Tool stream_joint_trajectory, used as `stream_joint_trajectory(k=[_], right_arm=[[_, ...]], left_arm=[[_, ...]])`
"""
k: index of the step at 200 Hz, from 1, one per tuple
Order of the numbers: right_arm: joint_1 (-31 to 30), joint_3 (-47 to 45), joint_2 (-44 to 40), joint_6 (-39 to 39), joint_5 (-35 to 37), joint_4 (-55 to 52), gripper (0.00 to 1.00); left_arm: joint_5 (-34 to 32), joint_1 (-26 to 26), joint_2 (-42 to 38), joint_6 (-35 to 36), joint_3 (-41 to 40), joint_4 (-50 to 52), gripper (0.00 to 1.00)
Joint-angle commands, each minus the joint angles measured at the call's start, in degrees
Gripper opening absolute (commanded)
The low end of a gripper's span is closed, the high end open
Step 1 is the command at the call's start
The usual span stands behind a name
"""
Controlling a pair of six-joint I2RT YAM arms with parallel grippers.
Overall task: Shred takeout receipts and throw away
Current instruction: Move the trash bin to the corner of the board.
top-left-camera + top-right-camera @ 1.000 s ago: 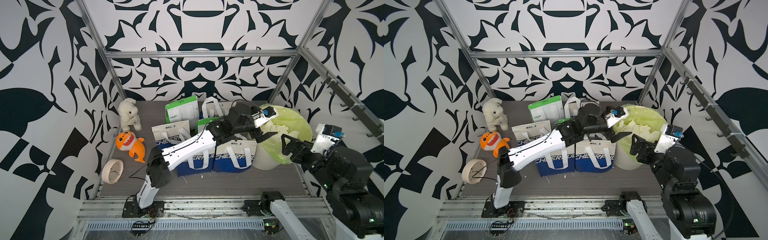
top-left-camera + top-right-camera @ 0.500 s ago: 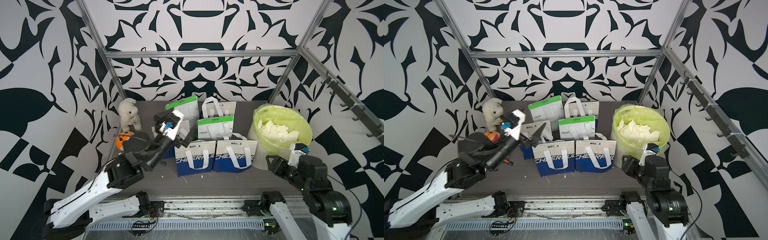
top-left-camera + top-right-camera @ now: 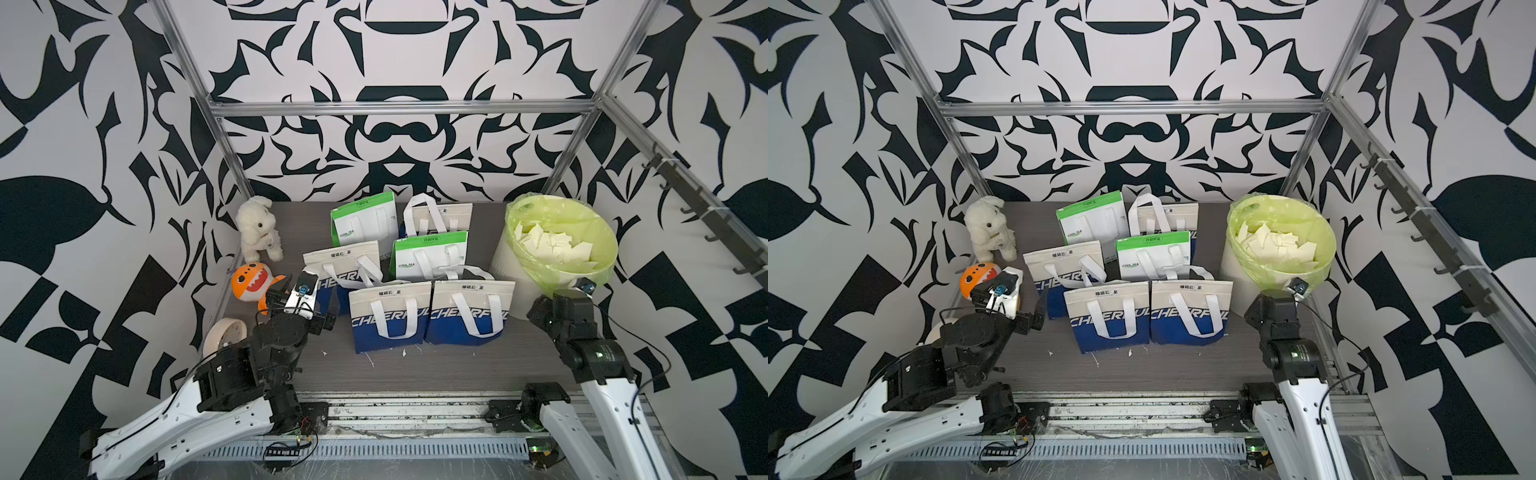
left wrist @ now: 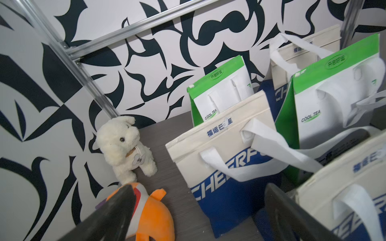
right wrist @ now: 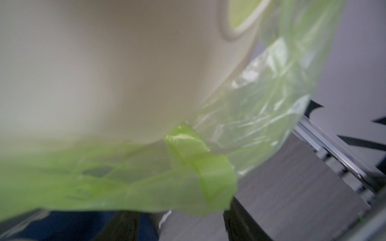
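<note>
Apparently final step, disposal. Item: torn receipts (image 3: 552,245), heaped in the green-lined bin (image 3: 505,257), desk's far right corner. Stray scraps (image 3: 403,353) lie on the desk (image 3: 415,378) before the blue bags (image 3: 390,328). Your left jaws: wide, empty, left edge, well apart. Your right jaws: parted, empty, just beside the bin's wall. Next: you'd need a fine, flat pinch for scraps.

Torn cream-white receipt pieces (image 3: 552,245) (image 3: 1275,247) lie heaped in jagged, overlapping layers inside the green-lined white bin (image 3: 503,257) at the table's far right corner. A few tiny white scraps (image 3: 403,353) dot the grey tabletop (image 3: 415,374).
</note>
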State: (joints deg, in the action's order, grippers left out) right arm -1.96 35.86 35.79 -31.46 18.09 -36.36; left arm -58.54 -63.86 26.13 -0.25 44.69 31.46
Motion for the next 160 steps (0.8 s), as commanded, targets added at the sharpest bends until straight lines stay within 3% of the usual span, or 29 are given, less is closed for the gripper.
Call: stream_joint_trajectory(k=[1,30,60,76,96,111,128,160], right_arm=[[-0.1,-3.3,5.7,6.6,2.1,23.5,0.63],[-0.1,-0.4,19.9,13.7,-2.6,32.6,0.73],[-0.1,2.3,29.9,21.0,-6.2,41.3,0.80],[0.0,3.6,32.6,24.2,-6.2,42.7,0.83],[0.0,2.7,32.6,24.0,-4.0,44.1,0.87],[0.0,-1.7,30.4,23.5,-2.4,47.9,0.89],[-0.1,-7.3,27.5,23.2,-0.1,51.6,0.90],[-0.1,-12.2,27.0,20.5,2.2,54.0,0.91]], left_arm=[[-2.7,0.3,-4.7,-4.9,-2.3,2.1,0.99],[1.2,0.4,-5.1,-4.5,-4.2,6.3,1.00],[8.7,3.0,5.9,-2.4,-1.6,9.1,1.00],[15.5,10.9,11.9,-1.9,0.2,7.6,1.00],[35.6,29.9,16.2,-3.9,3.0,2.9,0.99],[44.8,42.0,18.2,-7.2,4.0,-2.2,1.00],[45.7,48.8,18.1,-8.9,4.1,-8.7,1.00],[42.9,52.7,12.4,-7.1,-2.8,-24.2,0.99]])
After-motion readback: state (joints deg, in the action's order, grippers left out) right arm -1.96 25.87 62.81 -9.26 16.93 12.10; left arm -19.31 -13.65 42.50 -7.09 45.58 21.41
